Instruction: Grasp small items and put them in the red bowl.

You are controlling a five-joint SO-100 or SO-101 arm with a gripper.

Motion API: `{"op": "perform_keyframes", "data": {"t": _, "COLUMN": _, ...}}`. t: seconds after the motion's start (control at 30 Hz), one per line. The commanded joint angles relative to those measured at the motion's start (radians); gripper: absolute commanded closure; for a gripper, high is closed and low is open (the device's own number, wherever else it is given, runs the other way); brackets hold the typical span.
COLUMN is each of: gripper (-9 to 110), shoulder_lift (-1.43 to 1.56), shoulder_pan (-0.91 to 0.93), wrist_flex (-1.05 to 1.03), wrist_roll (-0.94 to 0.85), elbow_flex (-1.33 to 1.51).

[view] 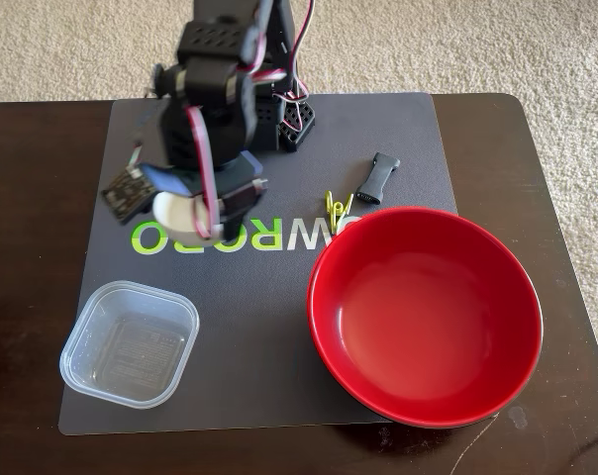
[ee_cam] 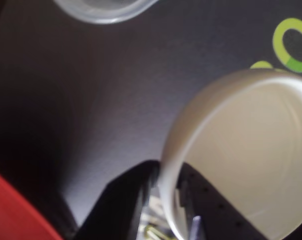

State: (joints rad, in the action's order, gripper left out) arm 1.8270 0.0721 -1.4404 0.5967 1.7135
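My gripper point(view: 195, 213) is shut on the rim of the small white bowl point(view: 180, 215), which hangs tilted over the left part of the mat; the arm is blurred. In the wrist view the white bowl point(ee_cam: 246, 150) fills the right side, its rim pinched between the black fingers point(ee_cam: 126, 200) of my gripper point(ee_cam: 167, 187). The clear square tub point(view: 131, 341) sits at the mat's front left; its edge point(ee_cam: 103, 10) shows at the top of the wrist view. A yellow-green clip point(view: 336, 211) and a black clip point(view: 378, 178) lie just behind the red bowl point(view: 425, 315), which holds nothing.
Everything stands on a grey mat point(view: 269, 327) with green and white lettering, laid on a dark wooden table point(view: 22, 297). The arm's base point(view: 279, 109) is at the mat's back edge. Beige carpet surrounds the table. A red edge point(ee_cam: 11, 212) shows bottom left in the wrist view.
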Motion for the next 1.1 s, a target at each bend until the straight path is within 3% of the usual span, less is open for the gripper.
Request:
{"op": "perform_keyframes", "data": {"t": 0.0, "gripper": 102, "shoulder_lift": -0.075, "shoulder_pan": -0.155, "wrist_flex": -0.118, "wrist_roll": -0.130, "elbow_flex": -0.282}}
{"op": "perform_keyframes", "data": {"t": 0.2, "gripper": 102, "shoulder_lift": -0.331, "shoulder_pan": -0.328, "wrist_flex": -0.265, "wrist_roll": -0.267, "elbow_flex": -0.764}}
{"op": "perform_keyframes", "data": {"t": 0.47, "gripper": 102, "shoulder_lift": -0.620, "shoulder_pan": -0.488, "wrist_flex": -0.225, "wrist_roll": -0.350, "elbow_flex": -1.181}}
{"op": "perform_keyframes", "data": {"t": 0.7, "gripper": 102, "shoulder_lift": -1.230, "shoulder_pan": -0.563, "wrist_flex": -0.232, "wrist_roll": -0.390, "elbow_flex": -1.979}}
{"op": "perform_keyframes", "data": {"t": 1.07, "gripper": 101, "shoulder_lift": -1.482, "shoulder_pan": -0.571, "wrist_flex": -0.196, "wrist_roll": -0.423, "elbow_flex": -1.979}}
